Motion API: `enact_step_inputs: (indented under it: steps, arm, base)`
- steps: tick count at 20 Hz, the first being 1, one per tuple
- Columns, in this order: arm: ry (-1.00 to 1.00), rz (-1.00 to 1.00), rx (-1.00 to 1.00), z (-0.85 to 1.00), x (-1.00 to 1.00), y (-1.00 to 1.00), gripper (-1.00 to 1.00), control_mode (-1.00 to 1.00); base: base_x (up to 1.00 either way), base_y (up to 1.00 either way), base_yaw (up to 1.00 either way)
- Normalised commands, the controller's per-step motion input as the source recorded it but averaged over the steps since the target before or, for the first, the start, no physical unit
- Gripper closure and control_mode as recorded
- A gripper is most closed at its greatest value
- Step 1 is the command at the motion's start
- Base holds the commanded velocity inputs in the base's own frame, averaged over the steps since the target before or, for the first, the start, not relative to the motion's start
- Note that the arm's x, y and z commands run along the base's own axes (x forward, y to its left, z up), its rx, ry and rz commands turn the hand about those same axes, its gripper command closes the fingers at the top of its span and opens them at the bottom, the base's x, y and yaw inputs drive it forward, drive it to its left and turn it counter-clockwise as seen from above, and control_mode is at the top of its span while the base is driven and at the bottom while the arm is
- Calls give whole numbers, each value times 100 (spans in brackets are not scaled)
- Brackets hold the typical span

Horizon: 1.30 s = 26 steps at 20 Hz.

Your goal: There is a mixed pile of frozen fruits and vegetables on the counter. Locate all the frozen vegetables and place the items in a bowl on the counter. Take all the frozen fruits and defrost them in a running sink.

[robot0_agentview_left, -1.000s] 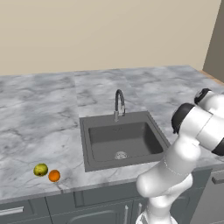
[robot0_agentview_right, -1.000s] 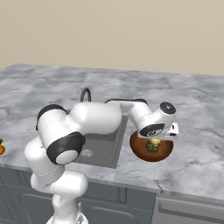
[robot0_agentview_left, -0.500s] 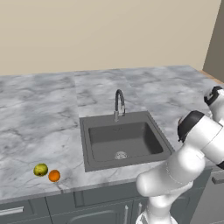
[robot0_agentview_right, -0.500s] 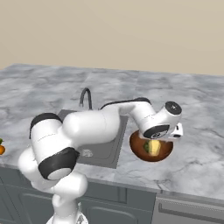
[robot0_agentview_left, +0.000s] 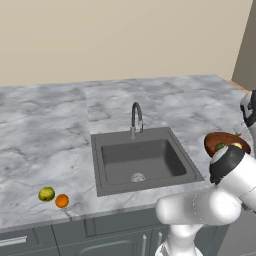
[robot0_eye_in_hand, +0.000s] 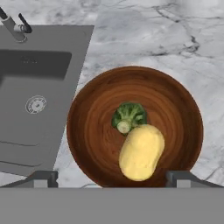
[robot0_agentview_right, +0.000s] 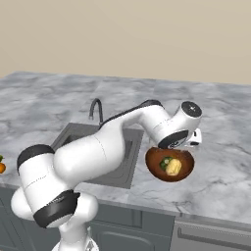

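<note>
The reddish-brown bowl [robot0_eye_in_hand: 78, 131] stands on the counter [robot0_eye_in_hand: 144, 30] right of the sink [robot0_eye_in_hand: 30, 131]. In it lie the green broccoli floret [robot0_eye_in_hand: 129, 116] and the pale yellow potato [robot0_eye_in_hand: 141, 151], touching each other. My gripper [robot0_eye_in_hand: 112, 180] hangs open above the bowl with nothing between its fingers. The right base view shows the bowl [robot0_agentview_right: 153, 165] with the potato [robot0_agentview_right: 173, 167] and broccoli [robot0_agentview_right: 164, 162] under my gripper [robot0_agentview_right: 182, 146]. Far left near the counter's front edge sit the yellow-green fruit [robot0_agentview_left: 46, 193] and the orange ball [robot0_agentview_left: 62, 200], side by side.
The sink [robot0_agentview_left: 142, 160] has a round drain and a curved faucet [robot0_agentview_left: 136, 117] at its back rim. My arm reaches across the sink's right side to the bowl [robot0_agentview_left: 220, 140]. A wall runs behind the counter [robot0_agentview_left: 45, 130].
The jaws have opened and the potato now lies loose in the bowl beside the broccoli. The hand has lifted a little and the arm's elbow has swung right.
</note>
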Motion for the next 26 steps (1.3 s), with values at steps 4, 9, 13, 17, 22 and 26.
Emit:
enact_step_inputs:
  steps: [4,9,13,17,22,26]
  arm:
    - [0,0,0,1,-26,90,-100,-100]
    - [0,0,0,2,-17,86,-100,-100]
    - [0,0,0,0,-3,71,-100,-100]
    - [0,0,-1,0,0,68,-100,-100]
    - [0,0,-7,0,0,72,-100,-100]
    - [0,0,-5,0,0,78,-100,-100]
  base:
    - [0,0,0]
    - [0,0,0]
    - [0,0,0]
    - [0,0,0]
    - [0,0,0]
    - [0,0,0]
